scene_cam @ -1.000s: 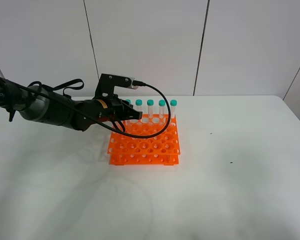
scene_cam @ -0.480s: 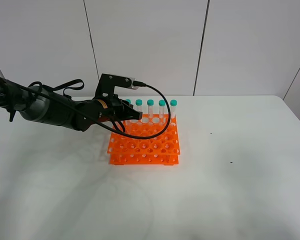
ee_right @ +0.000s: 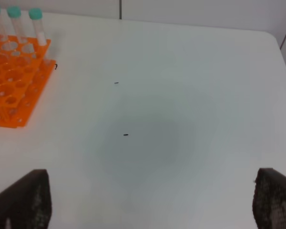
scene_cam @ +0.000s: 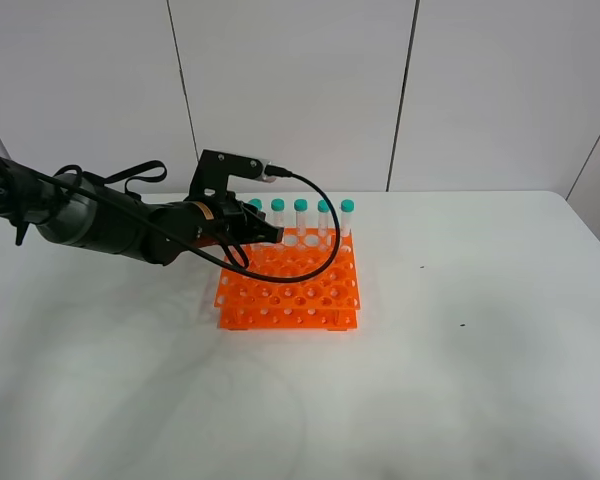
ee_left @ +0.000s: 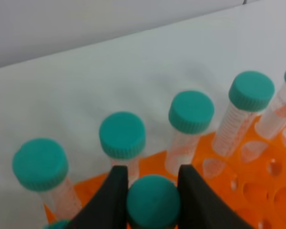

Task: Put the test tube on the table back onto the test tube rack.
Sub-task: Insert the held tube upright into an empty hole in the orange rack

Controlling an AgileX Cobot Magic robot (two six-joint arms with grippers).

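Observation:
The orange test tube rack (scene_cam: 290,285) stands on the white table (scene_cam: 460,380) at mid-left. Several teal-capped tubes (scene_cam: 300,206) stand upright in its back row. My left gripper (scene_cam: 261,232) hovers over the rack's back left part. In the left wrist view the left gripper (ee_left: 152,191) is shut on the teal cap of a test tube (ee_left: 153,201), just in front of the back-row tubes (ee_left: 191,111). That tube's lower part is hidden. My right gripper (ee_right: 150,195) is open and empty over bare table; it is out of the exterior view.
The rack (ee_right: 14,81) lies far from the right gripper in the right wrist view. A black cable (scene_cam: 320,225) loops from the left wrist over the rack. Small dark specks (ee_right: 126,135) mark the table. A white panelled wall stands behind.
The left arm has barely shifted over the rack; the tube stays in its grip. Nothing else has moved.

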